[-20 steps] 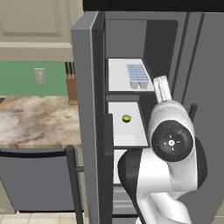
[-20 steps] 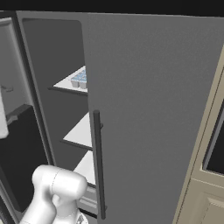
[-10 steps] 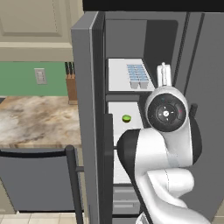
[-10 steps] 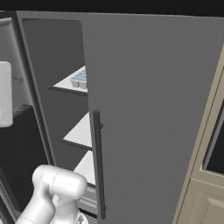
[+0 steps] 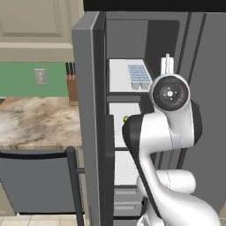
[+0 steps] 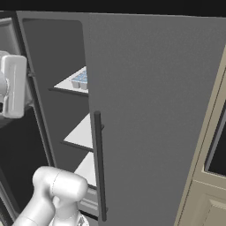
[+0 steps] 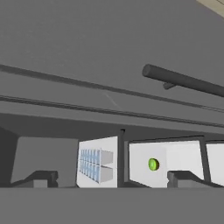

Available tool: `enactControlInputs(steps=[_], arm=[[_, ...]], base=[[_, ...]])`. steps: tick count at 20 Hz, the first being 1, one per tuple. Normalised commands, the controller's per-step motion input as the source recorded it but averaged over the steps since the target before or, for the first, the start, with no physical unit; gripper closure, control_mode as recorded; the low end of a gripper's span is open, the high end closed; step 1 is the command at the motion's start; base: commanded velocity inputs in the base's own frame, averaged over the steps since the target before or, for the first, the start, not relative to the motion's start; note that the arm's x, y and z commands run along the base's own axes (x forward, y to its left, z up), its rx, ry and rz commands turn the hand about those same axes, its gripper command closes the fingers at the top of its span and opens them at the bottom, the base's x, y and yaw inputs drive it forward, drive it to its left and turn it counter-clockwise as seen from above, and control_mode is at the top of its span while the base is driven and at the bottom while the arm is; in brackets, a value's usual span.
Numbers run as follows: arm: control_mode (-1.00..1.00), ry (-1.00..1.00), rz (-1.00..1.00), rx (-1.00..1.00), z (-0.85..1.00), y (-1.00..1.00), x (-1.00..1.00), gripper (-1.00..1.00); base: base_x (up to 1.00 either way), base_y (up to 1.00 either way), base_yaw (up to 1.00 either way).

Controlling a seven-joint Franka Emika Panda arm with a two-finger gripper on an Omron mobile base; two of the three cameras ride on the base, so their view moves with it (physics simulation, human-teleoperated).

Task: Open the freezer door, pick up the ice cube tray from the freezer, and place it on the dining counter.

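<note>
White shelves fill the open freezer (image 5: 132, 128), its freezer door (image 5: 90, 110) swung wide beside a marble bench (image 5: 35, 121). On the top shelf (image 5: 121, 75) lies the ice cube tray (image 5: 139, 76); one shelf below sits a small green item (image 7: 152, 164). The gripper (image 7: 112, 178) faces them, fingers (image 7: 181, 177) spread wide, holding nothing.

Inside the freezer (image 5: 128, 44), white shelves — the upper shelf (image 5: 120, 76) carries the ice cube tray (image 5: 139, 77) near its right edge. On the shelf below (image 5: 119, 115) lies a small green round item (image 5: 126, 118) — alone.
</note>
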Motion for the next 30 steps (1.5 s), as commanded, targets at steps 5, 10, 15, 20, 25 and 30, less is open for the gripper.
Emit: enactControlInputs(steps=[5,10,15,20,25,30], arm=[[-1.0,-0.02,0.0,0.04,-0.02,-0.19,0.28,-1.0],[-1.0,-0.02,0.0,0.02,-0.06,-0.14,0.3,-1.0],[-1.0,0.0,0.0,0.0,-0.13,0.0,0.36,-1.0],[-1.0,0.0,0.0,0.0,-0.15,0.0,0.41,-1.0],[-1.0,0.0,0.0,0.0,-0.19,0.0,0.38,-1.0],[-1.0,0.0,0.0,0.0,-0.17,0.0,0.36,-1.0]], base=[[0.0,0.0,0.0],[0.0,0.0,0.0],[0.0,0.0,0.0],[0.0,0.0,0.0],[0.0,0.0,0.0],[0.0,0.0,0.0]])
